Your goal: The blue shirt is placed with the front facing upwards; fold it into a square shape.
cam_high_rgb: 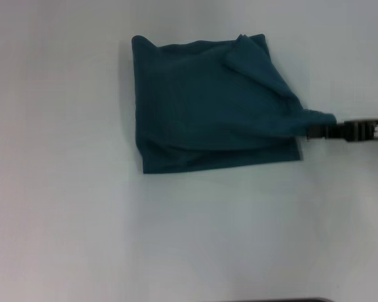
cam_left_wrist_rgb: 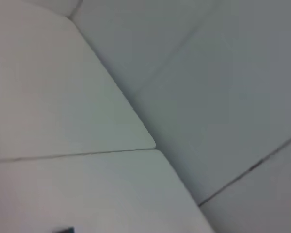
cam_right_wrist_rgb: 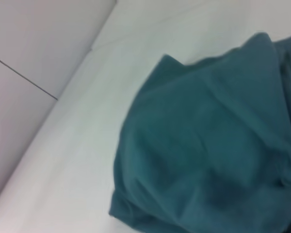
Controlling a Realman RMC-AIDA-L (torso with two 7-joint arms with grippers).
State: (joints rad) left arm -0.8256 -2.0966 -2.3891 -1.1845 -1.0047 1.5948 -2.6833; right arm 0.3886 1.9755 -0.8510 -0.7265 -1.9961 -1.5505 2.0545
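The blue shirt (cam_high_rgb: pixel 208 104) lies roughly square on the tabletop (cam_high_rgb: pixel 189 239); the right gripper (cam_high_rgb: pixel 316 131), clenching its right corner, risks dragging the fold askew.

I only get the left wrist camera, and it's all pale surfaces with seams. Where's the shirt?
Observer: The blue shirt lies on the white table, already folded into a rough square, in the head view.
Operator: Is anything touching it?
Observer: Yes, the right gripper pinches its right edge, pulling the cloth into a point.
Operator: And the arm whose camera I'm watching?
Observer: Only a dark fingertip of the left gripper is in view, at the bottom edge of the left wrist view.
Operator: Can you see the lettering?
Observer: No, only plain blue fabric shows.
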